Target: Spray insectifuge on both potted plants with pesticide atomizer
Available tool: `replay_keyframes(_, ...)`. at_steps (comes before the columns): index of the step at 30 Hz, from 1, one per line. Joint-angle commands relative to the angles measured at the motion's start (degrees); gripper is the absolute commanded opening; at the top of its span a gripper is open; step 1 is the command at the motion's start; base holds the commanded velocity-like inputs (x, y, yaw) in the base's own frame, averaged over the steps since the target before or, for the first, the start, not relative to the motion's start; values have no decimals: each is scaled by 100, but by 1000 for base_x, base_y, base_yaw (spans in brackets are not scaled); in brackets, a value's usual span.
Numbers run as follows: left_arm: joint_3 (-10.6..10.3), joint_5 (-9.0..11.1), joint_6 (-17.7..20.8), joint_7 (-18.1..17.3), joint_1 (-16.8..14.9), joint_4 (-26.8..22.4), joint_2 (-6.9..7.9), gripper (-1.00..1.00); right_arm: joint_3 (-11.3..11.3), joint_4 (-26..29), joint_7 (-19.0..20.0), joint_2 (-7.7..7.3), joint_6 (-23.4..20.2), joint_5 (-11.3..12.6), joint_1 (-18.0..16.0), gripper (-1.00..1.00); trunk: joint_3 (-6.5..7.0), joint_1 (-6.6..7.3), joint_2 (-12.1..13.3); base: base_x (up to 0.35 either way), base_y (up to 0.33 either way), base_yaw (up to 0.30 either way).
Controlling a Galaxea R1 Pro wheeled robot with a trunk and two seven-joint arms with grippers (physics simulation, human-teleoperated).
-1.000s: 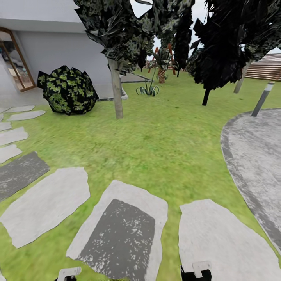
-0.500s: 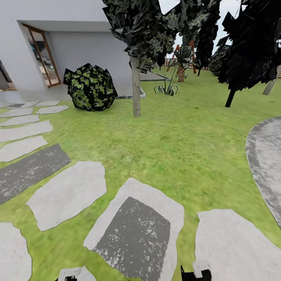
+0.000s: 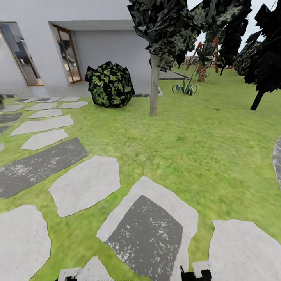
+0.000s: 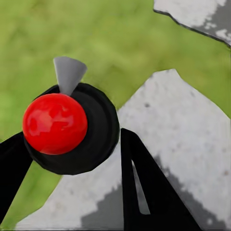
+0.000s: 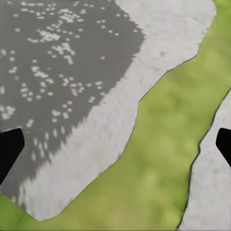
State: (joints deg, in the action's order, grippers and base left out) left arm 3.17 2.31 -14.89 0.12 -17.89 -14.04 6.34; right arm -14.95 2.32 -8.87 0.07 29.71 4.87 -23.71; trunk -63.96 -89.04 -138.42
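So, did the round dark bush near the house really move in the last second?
No. The bush keeps its place beside the house wall and the thin tree trunk; they all slid right together, so the camera turned left.

open lawn (image 3: 203, 148) ahead, tree trunk (image 3: 154, 88), bush (image 3: 110, 84)

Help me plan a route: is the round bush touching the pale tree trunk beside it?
Apart. The head view shows a strip of lawn between the round bush and the tree trunk.
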Motion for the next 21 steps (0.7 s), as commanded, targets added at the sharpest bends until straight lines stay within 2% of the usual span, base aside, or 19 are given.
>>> replay_keyframes(1, 8, 24, -17, -3, -4, 6, -1, -100, -52, -4, -19, 1, 17, 49, -2, 100, -7, 1, -1, 0, 0, 281)
replay_keyframes(8, 8, 47, -28, -3, -4, 7, -1, -100, -52, -4, -19, 2, 17, 49, -2, 100, -24, 1, -1, 149, 59, 281)
replay_keyframes(21, 8, 64, -24, -3, -4, 7, -1, -100, -52, -4, -19, 2, 17, 44, -2, 100, -55, 1, -1, 243, 225, 281)
